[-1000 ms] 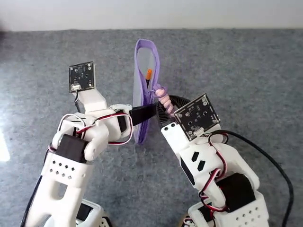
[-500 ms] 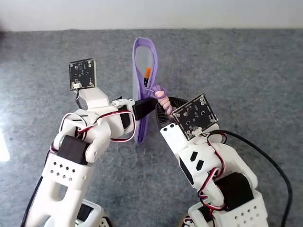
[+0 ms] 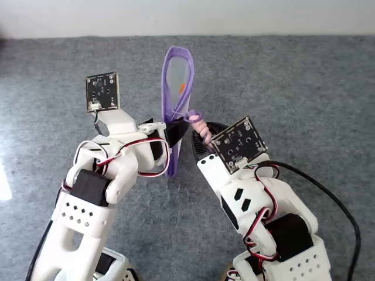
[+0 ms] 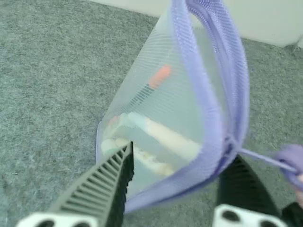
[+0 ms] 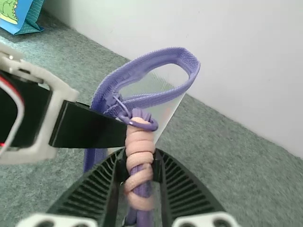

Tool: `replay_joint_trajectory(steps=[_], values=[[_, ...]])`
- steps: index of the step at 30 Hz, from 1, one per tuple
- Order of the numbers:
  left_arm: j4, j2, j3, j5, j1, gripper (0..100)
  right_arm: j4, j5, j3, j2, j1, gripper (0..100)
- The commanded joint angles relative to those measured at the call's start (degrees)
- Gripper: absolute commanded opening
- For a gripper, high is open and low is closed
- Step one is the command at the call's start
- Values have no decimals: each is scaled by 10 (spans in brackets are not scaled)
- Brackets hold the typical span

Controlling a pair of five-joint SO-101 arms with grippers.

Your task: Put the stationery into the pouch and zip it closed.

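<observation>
Two pincers hold the pouch (image 3: 169, 99) upright on the grey carpet (image 3: 304, 88): your left pincer (image 3: 176, 130) grips its body, and your right pincer (image 3: 200, 133) is clamped on the pink zipper pull (image 3: 198, 123). Over the last second the left pincer has barely moved. The mouth gapes with the stationery (image 3: 183, 88) inside, so zipping remains.

1. The left arm (image 3: 96, 175) bends inward, and the left gripper (image 4: 180, 158) is clamped across the pouch (image 4: 161, 118).
2. The right arm (image 3: 258, 199) leans forward, and the right gripper (image 5: 138, 161) is pinched on the pull (image 5: 139, 137), just beside the left gripper.
</observation>
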Motion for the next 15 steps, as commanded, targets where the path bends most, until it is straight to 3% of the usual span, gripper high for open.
replay_joint_trajectory(steps=[1, 5, 15], values=[[-7, -5, -15, -17, -4, 116, -2, 6, -5, -16, 3, 8], [-7, -6, -15, -64, -3, 8, -29, 6, -5, -15, 5, 8], [-4, -74, 0, -94, 5, 11, -109, 32, -5, -13, 64, 7]])
